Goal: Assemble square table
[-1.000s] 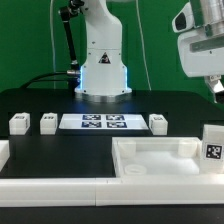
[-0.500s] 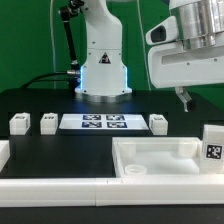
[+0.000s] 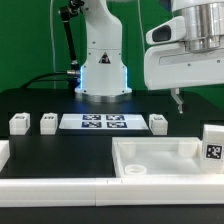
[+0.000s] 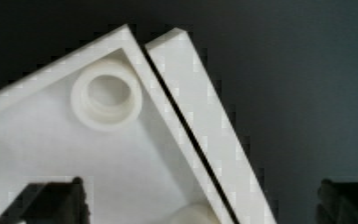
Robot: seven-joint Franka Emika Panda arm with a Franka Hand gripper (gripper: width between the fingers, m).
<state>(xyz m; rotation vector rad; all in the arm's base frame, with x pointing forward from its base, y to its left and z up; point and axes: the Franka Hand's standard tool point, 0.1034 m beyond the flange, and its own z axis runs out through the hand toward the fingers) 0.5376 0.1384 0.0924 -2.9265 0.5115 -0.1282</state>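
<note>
Over a corner of the square table top (image 3: 160, 148), tool (image 4: 194, 200) is hovering, spread wide, holding nothing; legs (image 3: 158, 123) and marker board (image 3: 104, 121) are lying clear beyond its rim.

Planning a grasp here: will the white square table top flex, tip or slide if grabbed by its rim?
The square table top looks like moulded plastic with a raised rim, so probably stiff. Wide and shallow, it would likely tilt when lifted by one edge. Flat on the smooth black table, it may slide if pushed.

Exterior faces arm (image 3: 103, 60); wrist close above tabletop (image 4: 69, 150), shared.
</note>
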